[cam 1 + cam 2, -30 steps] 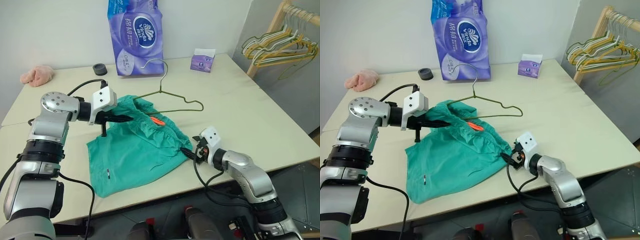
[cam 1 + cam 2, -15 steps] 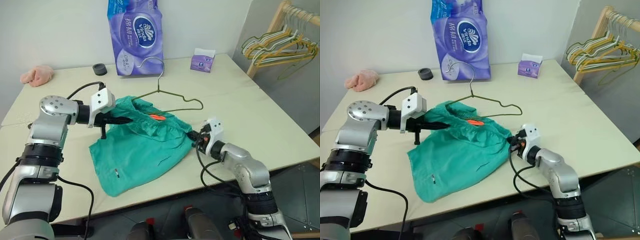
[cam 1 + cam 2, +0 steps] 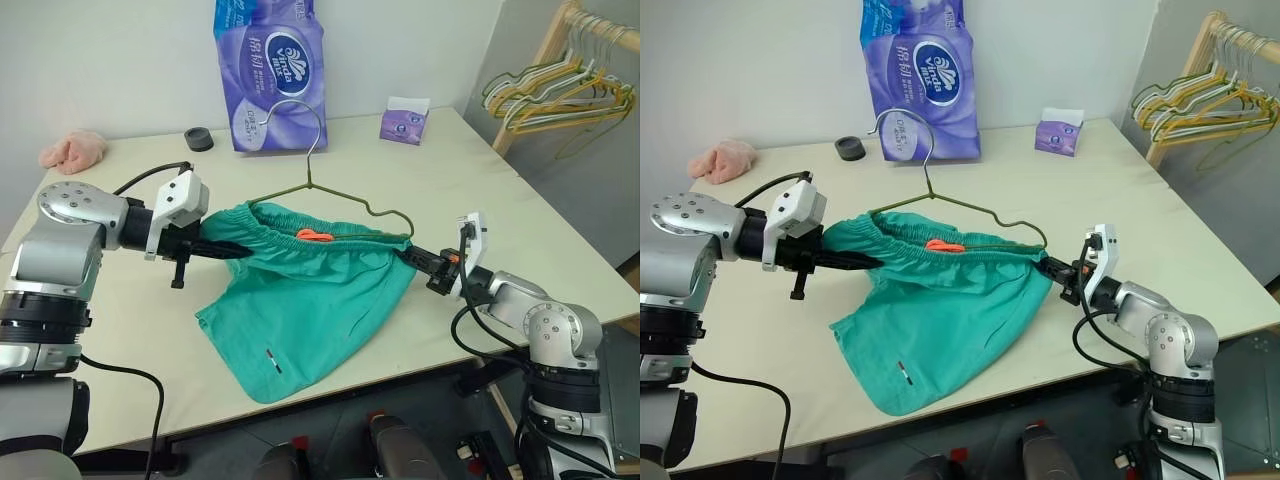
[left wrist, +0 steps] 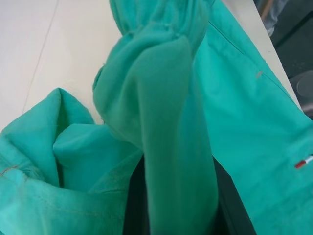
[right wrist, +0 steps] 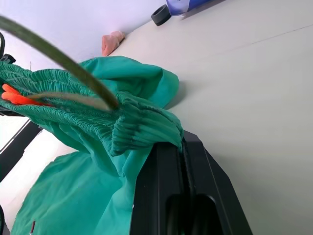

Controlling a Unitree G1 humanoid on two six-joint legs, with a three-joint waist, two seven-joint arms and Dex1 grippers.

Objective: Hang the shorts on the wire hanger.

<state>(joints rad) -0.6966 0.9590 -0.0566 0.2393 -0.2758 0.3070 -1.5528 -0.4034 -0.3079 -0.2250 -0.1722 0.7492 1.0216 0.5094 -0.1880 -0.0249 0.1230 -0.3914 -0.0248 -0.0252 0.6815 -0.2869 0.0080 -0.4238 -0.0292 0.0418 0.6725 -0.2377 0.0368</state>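
Shorts (image 3: 300, 290) hang stretched between both grippers above the table (image 3: 520, 220), waistband running left to right. Left gripper (image 3: 232, 250) pinches one waistband end, right gripper (image 3: 418, 257) pinches the other. Hanger's lower part lies inside the waistband opening, its bar parallel and its right shoulder at the right gripper, the nearer one.

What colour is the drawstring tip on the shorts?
Orange drawstring tip, clearest in the left eye view.
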